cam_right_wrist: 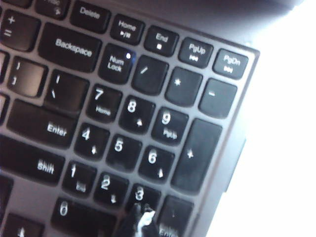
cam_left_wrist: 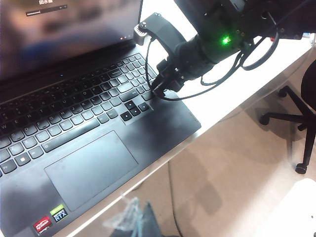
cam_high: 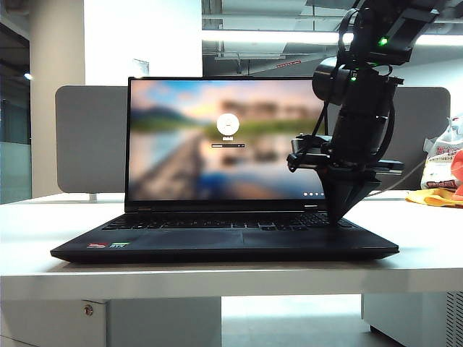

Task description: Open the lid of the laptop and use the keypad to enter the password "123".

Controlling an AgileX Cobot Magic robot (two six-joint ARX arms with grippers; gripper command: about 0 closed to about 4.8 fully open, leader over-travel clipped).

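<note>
Right wrist view puts my right gripper (cam_right_wrist: 142, 219) with its tips pressed together into one point, resting at the near edge of the 3 key (cam_right_wrist: 142, 193) on the keypad (cam_right_wrist: 148, 133). I judge 1 and 2 sit along the same row, away from the laptop's (cam_high: 217, 242) outer edge, toward Shift. The lid (cam_high: 224, 137) stands upright, login screen lit. Only this arm is over the keys; my left gripper shows only its fingertips, at the bottom edge of the left wrist view, closed, well back toward the laptop's near corner.

The right gripper (cam_right_wrist: 141, 219) crowds the keypad (cam_right_wrist: 143, 133); the trackpad (cam_left_wrist: 91, 168) lies unobstructed.
</note>
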